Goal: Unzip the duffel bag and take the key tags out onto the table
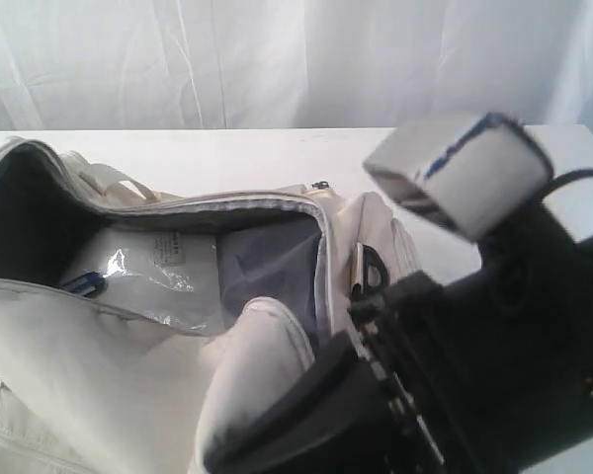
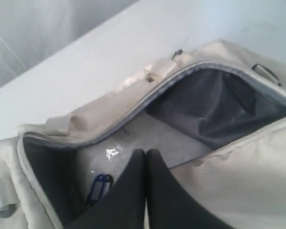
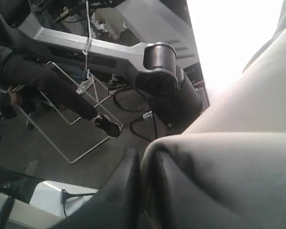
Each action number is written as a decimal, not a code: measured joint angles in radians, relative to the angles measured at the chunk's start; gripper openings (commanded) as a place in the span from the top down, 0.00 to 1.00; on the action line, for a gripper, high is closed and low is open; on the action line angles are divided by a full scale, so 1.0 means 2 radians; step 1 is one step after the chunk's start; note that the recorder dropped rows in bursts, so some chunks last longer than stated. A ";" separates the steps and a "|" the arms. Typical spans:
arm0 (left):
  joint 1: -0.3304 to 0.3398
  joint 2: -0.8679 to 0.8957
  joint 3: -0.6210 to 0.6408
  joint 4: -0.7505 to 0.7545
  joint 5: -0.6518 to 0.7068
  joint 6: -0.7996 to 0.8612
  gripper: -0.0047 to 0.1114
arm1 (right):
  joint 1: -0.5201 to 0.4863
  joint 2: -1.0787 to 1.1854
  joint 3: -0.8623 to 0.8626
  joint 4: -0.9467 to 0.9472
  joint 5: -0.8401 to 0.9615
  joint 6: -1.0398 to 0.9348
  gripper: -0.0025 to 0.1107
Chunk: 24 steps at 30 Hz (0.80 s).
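The cream duffel bag [image 1: 99,375] lies unzipped on the white table [image 1: 227,153], its grey lining showing. Inside, one blue tag of the key tags [image 1: 84,284] rests on a clear plastic packet; in the left wrist view that tag [image 2: 99,187] lies just beside my left gripper [image 2: 145,152]. The left gripper hangs nearly shut over the bag's mouth [image 2: 214,100]. My right gripper [image 3: 145,160] pinches a fold of the bag's near rim [image 3: 219,162]. Both fingers show, with the fabric between them. In the exterior view its tips are out of frame.
A clear plastic packet with a white sheet [image 1: 158,267] lines the bag's floor. The zipper pull [image 1: 321,185] sits at the far end of the opening, near a black D-ring [image 1: 371,269]. A white curtain hangs behind the table. The right arm's bulk [image 1: 474,375] fills the lower right.
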 measured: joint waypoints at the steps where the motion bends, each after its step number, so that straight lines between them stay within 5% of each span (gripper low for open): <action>1: 0.000 -0.011 0.000 0.000 0.000 -0.006 0.96 | 0.000 0.003 0.010 0.001 -0.001 -0.005 0.77; 8: 0.000 -0.095 0.000 -0.002 0.031 -0.070 0.96 | 0.000 0.019 0.067 0.005 0.005 -0.038 0.48; 19: 0.000 -0.211 0.014 0.028 0.112 -0.139 0.96 | 0.002 0.046 0.133 0.006 0.110 -0.125 0.48; 24: 0.000 -0.257 0.049 0.053 0.113 -0.175 0.96 | 0.002 0.050 0.131 0.007 0.064 -0.134 0.50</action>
